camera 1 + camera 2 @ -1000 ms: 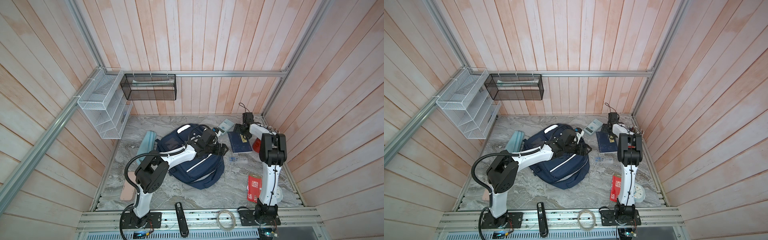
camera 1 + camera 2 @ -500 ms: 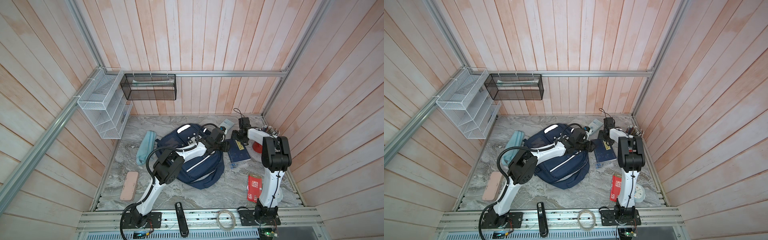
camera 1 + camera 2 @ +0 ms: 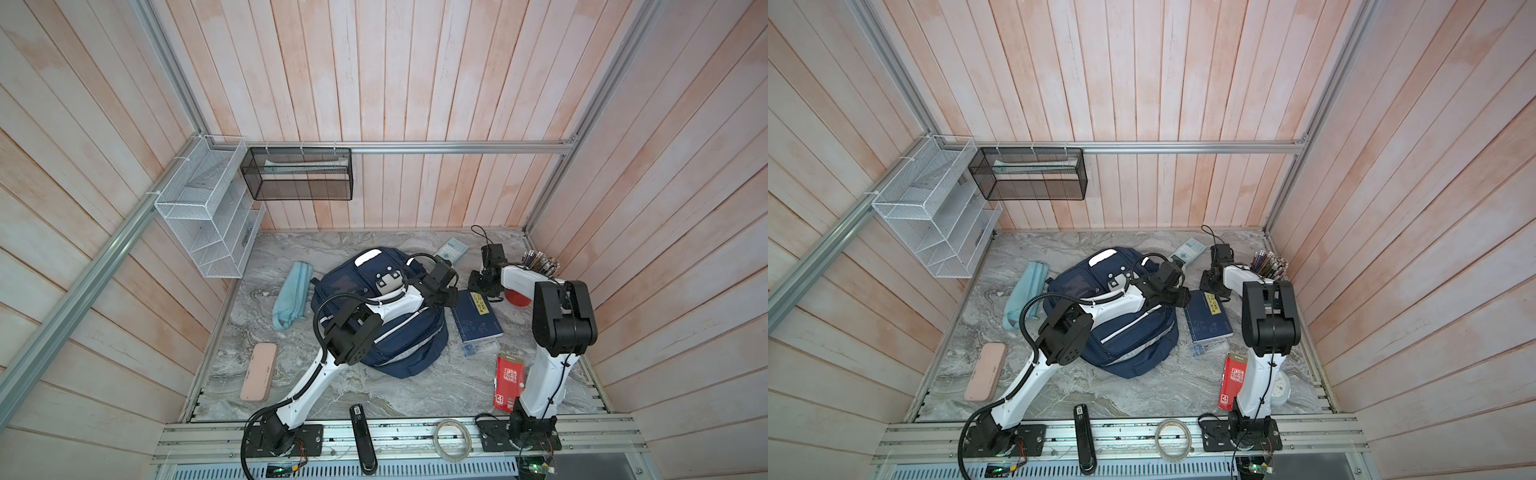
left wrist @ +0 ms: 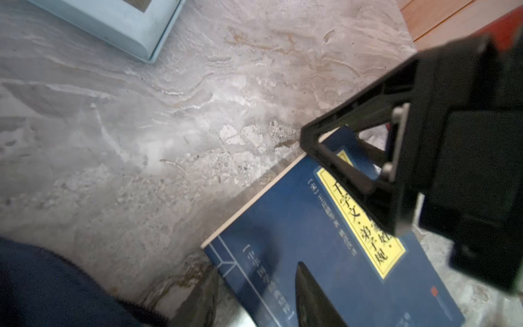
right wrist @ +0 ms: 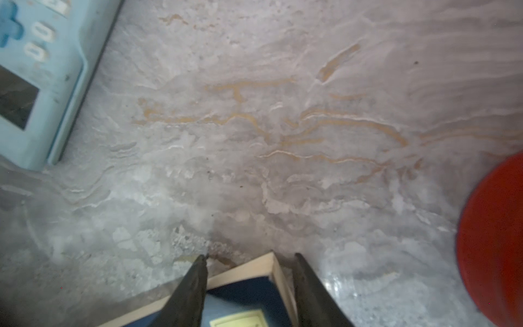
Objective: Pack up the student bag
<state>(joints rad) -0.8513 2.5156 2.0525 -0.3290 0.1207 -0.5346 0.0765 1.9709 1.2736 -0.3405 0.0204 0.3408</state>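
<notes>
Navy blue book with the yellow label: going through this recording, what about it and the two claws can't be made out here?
- Right claw: the right wrist view's lower edge cuts off its fingers astride the navy blue yellow-labelled book; grip unclear.
- Left claw: the left wrist view shows both fingers only in part; top views too small.
- Large navy fabric backpack: the left arm crosses it in both top views, hiding any opening.

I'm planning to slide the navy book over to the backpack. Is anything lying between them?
Nothing visible. In the left wrist view only a bare strip of marble table separates the book from the backpack; the calculator lies farther back, clear of it.
</notes>
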